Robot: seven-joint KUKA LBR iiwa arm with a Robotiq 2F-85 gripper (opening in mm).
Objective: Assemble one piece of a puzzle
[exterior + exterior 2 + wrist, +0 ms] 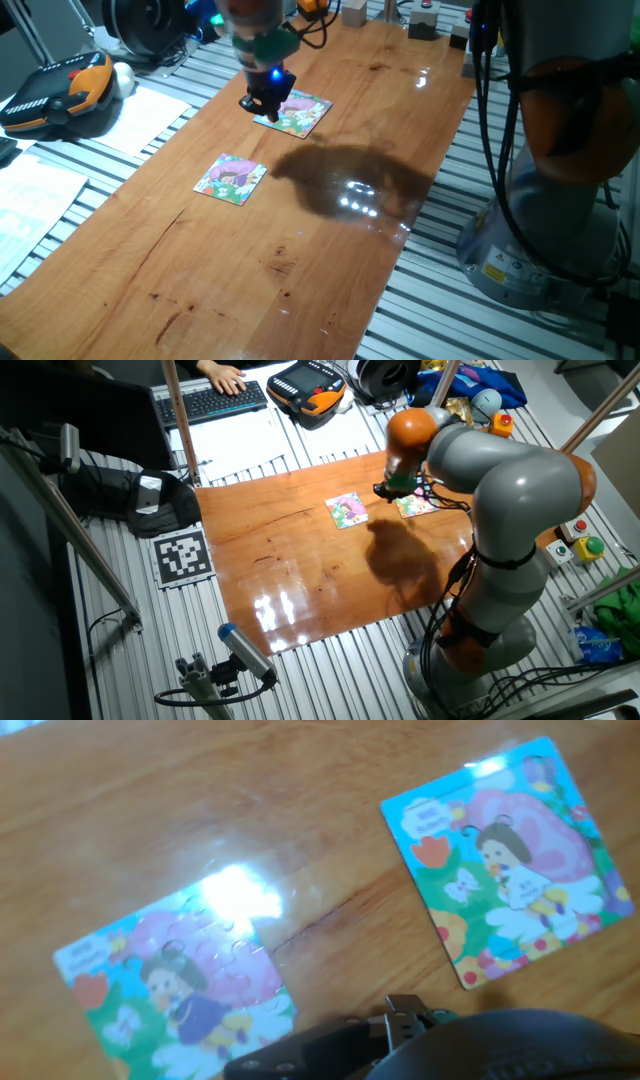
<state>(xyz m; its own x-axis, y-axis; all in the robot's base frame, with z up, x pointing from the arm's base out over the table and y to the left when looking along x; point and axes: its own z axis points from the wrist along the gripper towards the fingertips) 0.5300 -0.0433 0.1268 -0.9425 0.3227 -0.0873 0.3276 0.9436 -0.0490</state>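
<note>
The puzzle [230, 179] is a small square with green edges and a pink-purple figure, lying flat in the middle of the wooden table. It also shows in the other fixed view [347, 510] and at the lower left of the hand view [175, 985]. My gripper [266, 103] hangs low over the table beside the lilac-and-white puzzle [297, 112], beyond the task puzzle. In the hand view its dark body [400, 1035] shows at the bottom edge, and the fingertips are visible. The tiny purple-pink piece is in place in the task puzzle.
The lilac-and-white puzzle also shows in the other views [415, 506] [505, 855]. A teach pendant [60, 90] and papers [150, 115] lie left of the table. The arm's base [560, 200] stands at the right. The table edge [400, 260] runs along the right.
</note>
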